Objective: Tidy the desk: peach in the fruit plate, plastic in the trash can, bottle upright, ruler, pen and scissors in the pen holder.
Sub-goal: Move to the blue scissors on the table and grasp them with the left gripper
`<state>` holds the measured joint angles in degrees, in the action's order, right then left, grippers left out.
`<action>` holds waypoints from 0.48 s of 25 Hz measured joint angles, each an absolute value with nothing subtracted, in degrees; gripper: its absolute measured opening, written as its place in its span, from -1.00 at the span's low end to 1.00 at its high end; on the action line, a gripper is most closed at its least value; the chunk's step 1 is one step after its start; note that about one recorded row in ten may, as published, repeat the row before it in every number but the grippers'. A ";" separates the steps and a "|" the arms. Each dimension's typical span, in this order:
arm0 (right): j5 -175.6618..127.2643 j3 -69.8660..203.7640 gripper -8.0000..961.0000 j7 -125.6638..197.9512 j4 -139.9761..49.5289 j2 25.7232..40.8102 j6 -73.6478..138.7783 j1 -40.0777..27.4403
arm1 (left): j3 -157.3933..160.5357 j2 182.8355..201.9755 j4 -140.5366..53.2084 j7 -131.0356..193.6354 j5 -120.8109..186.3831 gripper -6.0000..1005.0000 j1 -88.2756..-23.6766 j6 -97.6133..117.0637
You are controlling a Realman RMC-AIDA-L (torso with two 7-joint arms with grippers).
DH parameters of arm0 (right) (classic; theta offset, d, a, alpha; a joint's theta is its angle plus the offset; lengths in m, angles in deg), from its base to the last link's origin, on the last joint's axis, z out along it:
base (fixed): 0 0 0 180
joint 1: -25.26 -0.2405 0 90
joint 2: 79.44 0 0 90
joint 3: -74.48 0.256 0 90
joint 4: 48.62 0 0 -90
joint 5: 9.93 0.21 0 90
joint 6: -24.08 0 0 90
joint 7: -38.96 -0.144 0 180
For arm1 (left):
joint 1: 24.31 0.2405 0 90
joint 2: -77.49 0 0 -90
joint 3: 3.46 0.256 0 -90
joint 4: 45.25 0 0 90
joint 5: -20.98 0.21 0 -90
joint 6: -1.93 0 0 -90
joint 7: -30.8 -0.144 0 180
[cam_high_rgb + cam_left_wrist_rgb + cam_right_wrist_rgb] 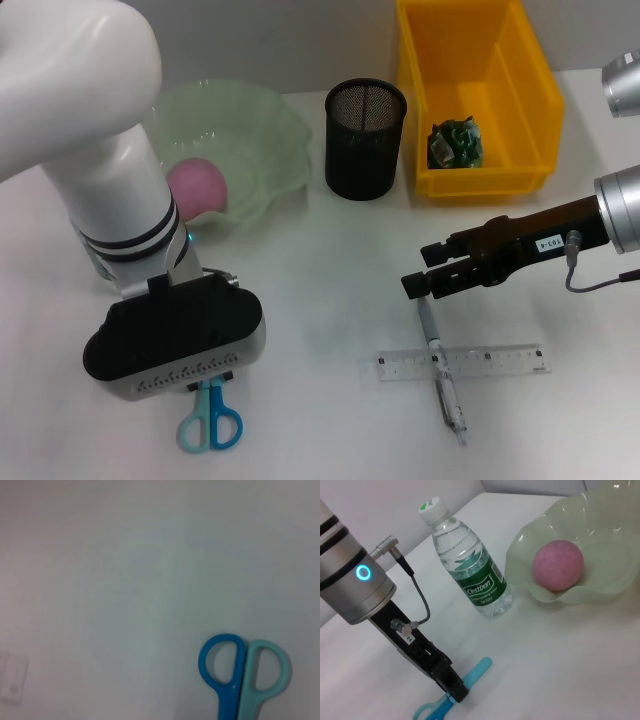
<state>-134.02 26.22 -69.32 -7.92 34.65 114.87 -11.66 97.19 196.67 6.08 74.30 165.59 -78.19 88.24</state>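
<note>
**Operator:** Where are the scissors lying, and what is the left gripper doing?

**Technician:** The scissors are lying flat on the desk at its near left, with the loops pointing toward the robot. The left gripper is standing directly over them, touching them near the pivot. Whether it is clamping them cannot be told.

**Operator:** How should this step be carried out?

**Technician:** In my judgement, the grip should be taken at the pivot, where both blades are overlapping. The scissors should then be lifted level and lowered blades-first into the pen holder. They are thin and smooth, so a shallow hold risks slipping.

**Operator:** What are the materials?

**Technician:** The handles are glossy plastic, one blue and one pale blue-green. The pen holder is a black wire-mesh cylinder that is open at the top.

**Operator:** And the right gripper?

**Technician:** It is hovering over the tip of the pen with its jaws parted, gripping nothing. The pen is lying across the clear ruler.

**Operator:** What about the other items?

**Technician:** The matte pink peach is sitting in the ruffled glass fruit plate. The bottle is standing upright beside the plate. The crumpled plastic is lying in the yellow trash can.
</note>
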 joint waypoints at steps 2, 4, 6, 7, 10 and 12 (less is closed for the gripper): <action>-134.02 26.22 0.68 -69.31 -7.93 34.69 114.87 -11.66 | 97.19 196.67 5.72 74.30 165.53 -0.31 -78.32 88.23; -134.02 26.25 0.68 -69.31 -7.93 34.76 114.86 -11.66 | 97.18 196.67 5.34 74.30 165.49 -0.31 -78.54 88.19; -134.02 26.30 0.68 -69.31 -7.92 34.78 114.87 -11.64 | 97.17 196.67 5.21 74.27 165.47 -0.32 -78.59 88.16; -134.02 26.32 0.68 -69.31 -7.92 34.79 114.87 -11.63 | 97.17 196.67 5.11 74.21 165.47 -0.32 -78.63 88.15; -134.02 26.39 0.68 -69.31 -7.98 34.80 114.87 -11.61 | 97.17 196.67 5.04 74.10 165.46 -0.32 -78.69 88.15; -134.02 26.40 0.68 -69.31 -8.00 34.81 114.87 -11.60 | 97.17 196.67 5.02 74.04 165.46 -0.32 -78.71 88.14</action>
<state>-134.02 26.40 -69.31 -8.00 34.81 114.87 -11.60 97.17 196.67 5.02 74.04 165.46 -78.71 88.14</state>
